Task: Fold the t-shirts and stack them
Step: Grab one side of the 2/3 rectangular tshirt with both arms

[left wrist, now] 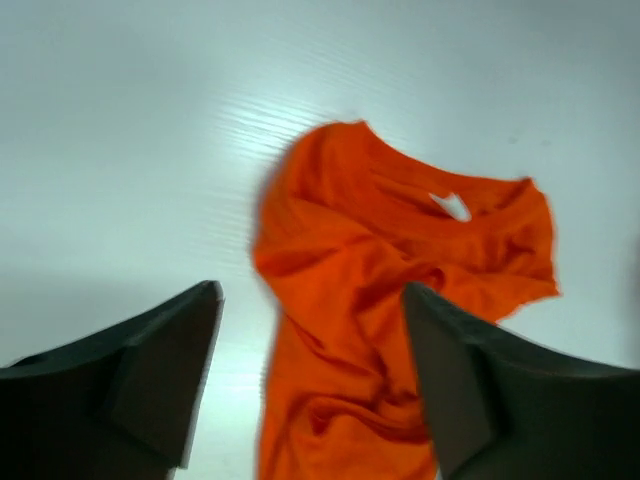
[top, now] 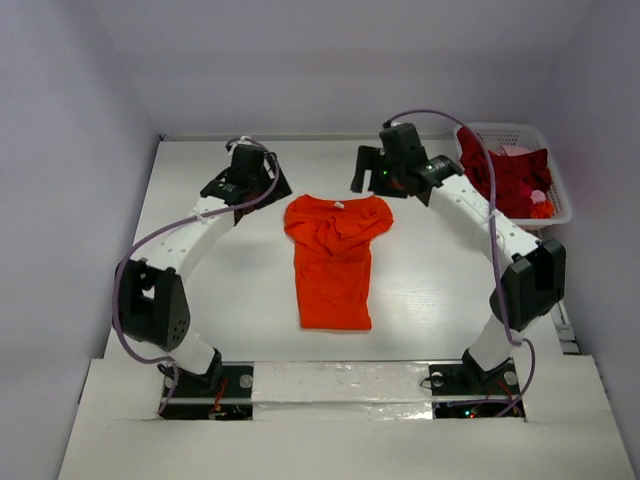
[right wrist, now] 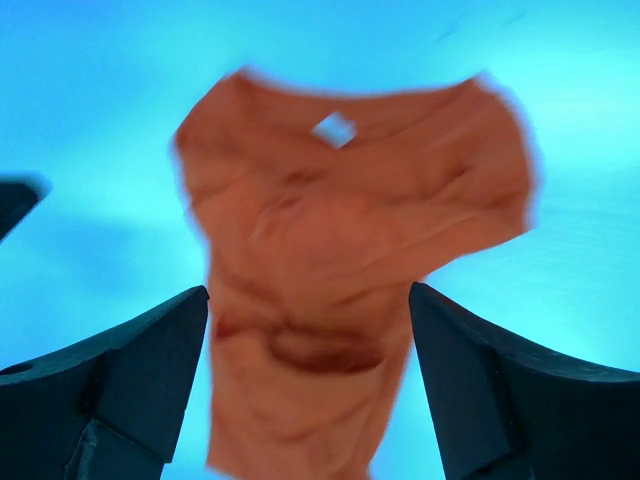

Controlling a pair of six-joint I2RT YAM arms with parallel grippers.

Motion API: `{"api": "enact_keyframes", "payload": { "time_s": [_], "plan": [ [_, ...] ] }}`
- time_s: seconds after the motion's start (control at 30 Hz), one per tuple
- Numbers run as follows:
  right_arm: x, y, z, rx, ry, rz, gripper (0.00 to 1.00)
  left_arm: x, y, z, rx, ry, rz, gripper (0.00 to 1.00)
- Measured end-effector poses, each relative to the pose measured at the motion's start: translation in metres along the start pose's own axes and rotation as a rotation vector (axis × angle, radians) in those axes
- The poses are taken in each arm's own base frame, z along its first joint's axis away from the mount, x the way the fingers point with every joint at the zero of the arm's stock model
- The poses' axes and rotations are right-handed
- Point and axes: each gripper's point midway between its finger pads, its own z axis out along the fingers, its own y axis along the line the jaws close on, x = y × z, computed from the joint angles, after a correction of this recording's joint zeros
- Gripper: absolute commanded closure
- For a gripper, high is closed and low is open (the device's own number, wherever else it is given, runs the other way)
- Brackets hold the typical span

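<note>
A bright orange t-shirt [top: 333,262] lies crumpled on the white table, collar toward the back, with its small white neck label [top: 338,205] showing. My left gripper [top: 266,186] hovers above the table just left of the shirt's collar end. My right gripper [top: 364,172] hovers just behind the shirt's right shoulder. In the left wrist view the gripper [left wrist: 312,292] is open over the orange t-shirt [left wrist: 340,240], holding nothing. In the right wrist view the gripper [right wrist: 308,292] is open too, above the blurred t-shirt [right wrist: 340,230]. A dark red t-shirt [top: 510,180] and some pale pink cloth [top: 515,152] fill the basket.
A white lattice basket [top: 500,128] stands at the back right corner of the table, beside my right arm. Grey walls close off the table at the back and on both sides. The arm bases sit on the near edge.
</note>
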Motion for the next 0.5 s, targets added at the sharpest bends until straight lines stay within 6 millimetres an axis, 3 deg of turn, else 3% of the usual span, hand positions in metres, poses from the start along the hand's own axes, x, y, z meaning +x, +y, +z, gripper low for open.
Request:
{"api": "enact_keyframes", "payload": {
  "time_s": [0.07, 0.1, 0.2, 0.27, 0.3, 0.33, 0.37, 0.5],
  "plan": [
    [-0.022, -0.031, 0.010, 0.084, -0.039, 0.030, 0.27, -0.007, 0.016, 0.013, -0.027, 0.001, -0.021, 0.36],
    [-0.028, -0.043, 0.015, 0.127, -0.053, 0.039, 0.27, -0.012, 0.023, 0.019, -0.037, -0.008, -0.031, 0.31],
    [-0.032, -0.059, 0.023, 0.182, -0.055, 0.047, 0.29, -0.022, 0.028, 0.029, -0.049, -0.021, -0.029, 0.30],
    [-0.032, -0.058, 0.028, 0.161, -0.042, 0.063, 0.04, -0.031, 0.020, 0.037, -0.036, -0.026, -0.007, 0.28],
    [-0.030, -0.056, 0.030, 0.141, -0.035, 0.072, 0.00, -0.036, 0.018, 0.040, -0.031, -0.032, -0.001, 0.20],
    [-0.030, -0.056, 0.032, 0.117, -0.032, 0.082, 0.00, -0.038, 0.015, 0.044, -0.016, -0.033, 0.007, 0.04],
    [-0.029, -0.058, 0.036, 0.098, -0.028, 0.094, 0.00, -0.039, 0.013, 0.046, 0.004, -0.028, 0.010, 0.01],
    [-0.021, -0.079, 0.053, 0.104, 0.021, 0.127, 0.00, -0.034, 0.018, 0.058, 0.069, -0.008, -0.001, 0.01]
  ]
}}
